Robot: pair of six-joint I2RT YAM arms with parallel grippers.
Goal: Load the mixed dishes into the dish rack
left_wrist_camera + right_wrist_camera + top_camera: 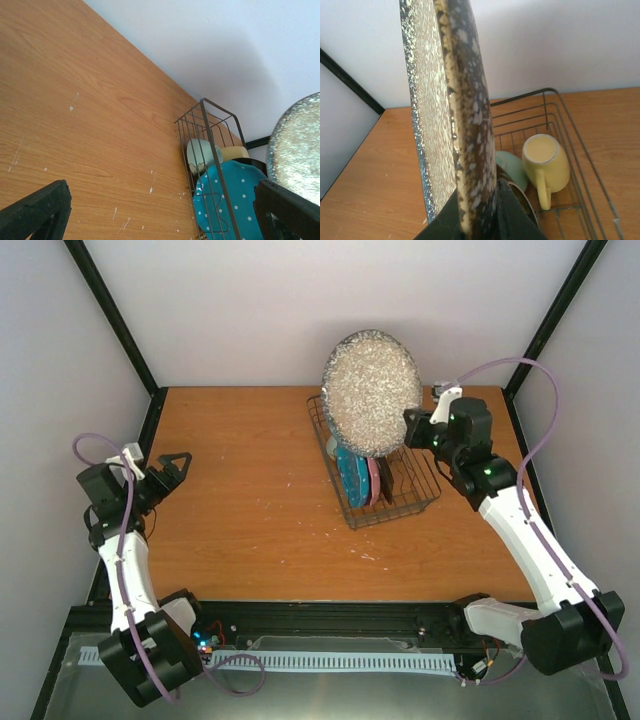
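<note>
Wooden table point(250, 470) below: my right gripper point(408, 430) pinches the grey plate point(371, 390) upright above the dish rack point(410, 490); my left gripper point(178, 468) gapes, empty.

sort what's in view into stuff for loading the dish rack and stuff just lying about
For the job: grey speckled plate held in the right fingers, dish rack, blue dotted plate, pink-red dotted plate, pale green bowl, yellow mug.
Just there: wooden table, black frame posts, open left fingers.

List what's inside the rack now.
Inside the rack: blue plate and pink plate upright, green bowl and yellow mug beyond them. The grey plate, held above in the right gripper, hides the rack's far end from the top camera.
</note>
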